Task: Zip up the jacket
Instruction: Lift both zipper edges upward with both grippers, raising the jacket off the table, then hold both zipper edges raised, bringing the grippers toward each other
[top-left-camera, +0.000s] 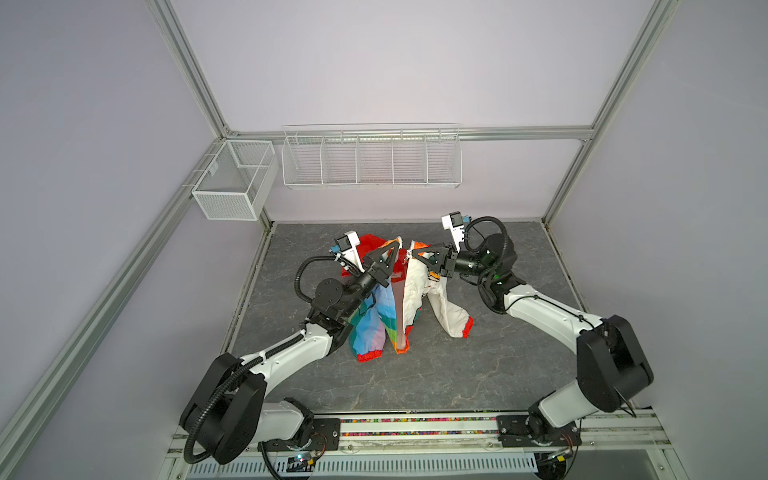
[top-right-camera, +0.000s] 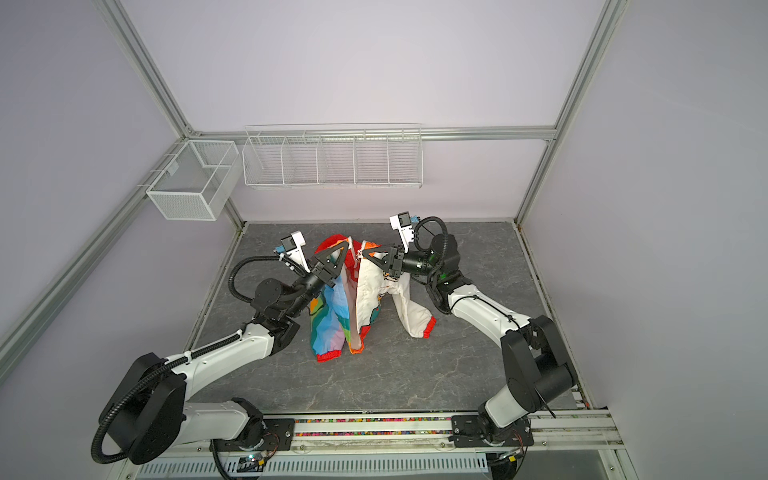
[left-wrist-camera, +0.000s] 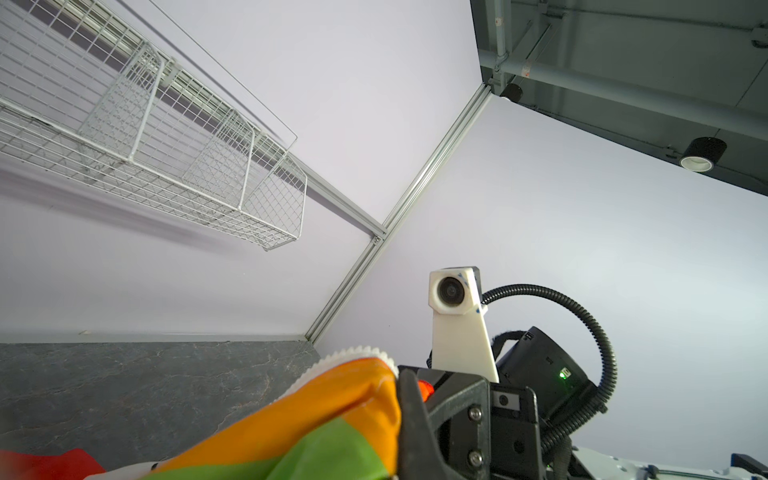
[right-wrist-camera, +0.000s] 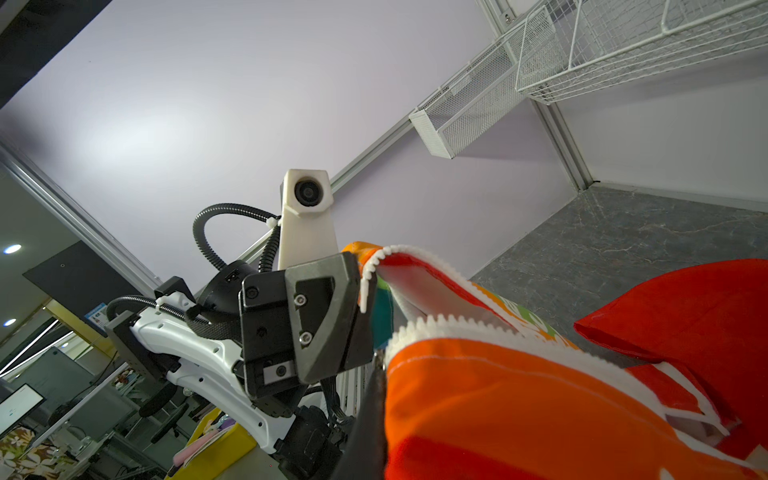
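The jacket (top-left-camera: 415, 291) hangs between both arms, its red-cuffed sleeves and hem resting on the table. It shows rainbow stripes (top-right-camera: 328, 316) on the left and white outer fabric on the right. My left gripper (top-left-camera: 395, 250) is shut on the top of the left front edge. My right gripper (top-left-camera: 412, 254) is shut on the top of the right front edge, a small gap away. The front is unzipped, and the white zipper teeth (right-wrist-camera: 436, 326) run along both edges. In the right wrist view the left gripper's fingers (right-wrist-camera: 328, 316) pinch the toothed edge. The red hood (right-wrist-camera: 685, 307) droops behind.
A long white wire basket rack (top-left-camera: 372, 160) hangs on the back wall and a mesh basket (top-left-camera: 235, 183) on the left wall, above the arms. The grey stone table (top-left-camera: 415, 382) lies inside a metal frame, with rails along the front edge.
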